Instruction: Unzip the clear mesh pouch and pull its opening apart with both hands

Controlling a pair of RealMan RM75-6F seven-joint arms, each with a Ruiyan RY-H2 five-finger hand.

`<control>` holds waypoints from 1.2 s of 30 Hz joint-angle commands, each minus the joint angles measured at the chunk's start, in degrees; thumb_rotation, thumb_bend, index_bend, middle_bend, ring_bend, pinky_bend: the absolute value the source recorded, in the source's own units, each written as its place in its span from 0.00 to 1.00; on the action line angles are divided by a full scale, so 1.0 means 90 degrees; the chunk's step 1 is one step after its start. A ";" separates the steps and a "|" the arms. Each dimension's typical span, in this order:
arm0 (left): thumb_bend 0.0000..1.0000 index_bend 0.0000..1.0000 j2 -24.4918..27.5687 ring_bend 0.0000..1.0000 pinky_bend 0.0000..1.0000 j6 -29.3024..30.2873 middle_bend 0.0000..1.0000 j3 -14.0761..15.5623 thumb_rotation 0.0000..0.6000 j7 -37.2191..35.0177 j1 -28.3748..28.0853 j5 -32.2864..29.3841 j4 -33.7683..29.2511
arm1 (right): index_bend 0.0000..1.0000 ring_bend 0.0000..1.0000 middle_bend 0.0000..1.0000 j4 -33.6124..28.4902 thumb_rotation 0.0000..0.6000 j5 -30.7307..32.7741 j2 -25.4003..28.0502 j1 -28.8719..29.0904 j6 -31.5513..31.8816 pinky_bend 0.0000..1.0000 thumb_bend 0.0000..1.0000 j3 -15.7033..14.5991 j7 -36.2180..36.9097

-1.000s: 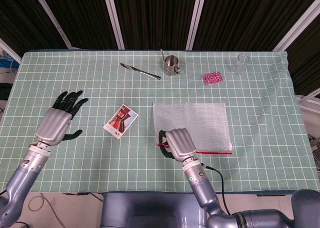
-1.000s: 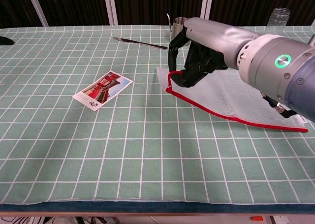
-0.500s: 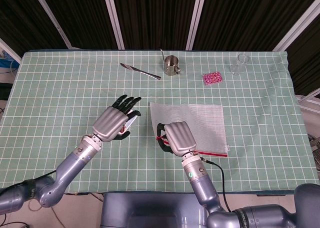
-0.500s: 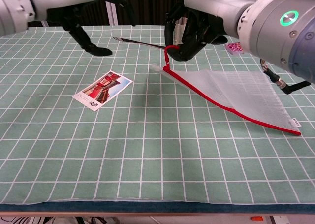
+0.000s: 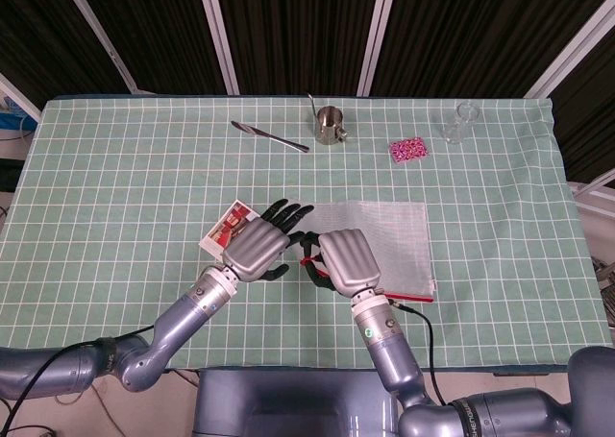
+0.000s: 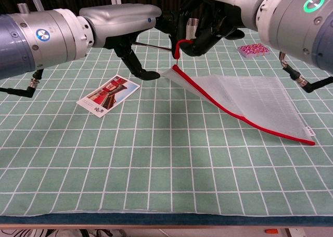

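Note:
The clear mesh pouch (image 5: 384,230) (image 6: 250,96) lies at mid-table with its red zipper edge (image 6: 229,111) towards me. My right hand (image 5: 344,260) (image 6: 221,10) pinches the red pull loop (image 6: 178,45) at the zipper's left end and holds that corner above the cloth. The far right corner still rests on the table. My left hand (image 5: 258,248) (image 6: 117,19) hovers just left of that raised corner, fingers (image 6: 166,23) spread and reaching towards the pull. It holds nothing; I cannot tell whether it touches the pouch.
A picture card (image 5: 223,226) (image 6: 108,95) lies partly under my left hand. At the back stand a metal cup (image 5: 330,125), a knife (image 5: 269,136), a pink patterned packet (image 5: 408,149) (image 6: 253,50) and a glass jar (image 5: 463,122). The green checked cloth (image 5: 115,168) covers the table.
My left hand has swept from the table's left side to the pouch's raised corner. My right hand has lifted the pull loop and that corner off the cloth.

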 commanded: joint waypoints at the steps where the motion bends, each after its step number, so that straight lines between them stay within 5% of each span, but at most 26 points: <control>1: 0.30 0.43 -0.0096 0.00 0.00 0.0070 0.01 0.0026 1.00 -0.0022 -0.0051 -0.0057 0.0057 | 0.69 1.00 1.00 -0.0010 1.00 0.0026 0.0048 0.0013 0.0018 0.94 0.64 -0.0008 0.0056; 36: 0.41 0.54 -0.0678 0.00 0.00 0.0592 0.04 0.0188 1.00 -0.0257 -0.0300 -0.0194 0.0348 | 0.69 1.00 1.00 -0.0102 1.00 0.0097 0.0312 0.0158 0.0251 0.94 0.65 -0.0256 0.0435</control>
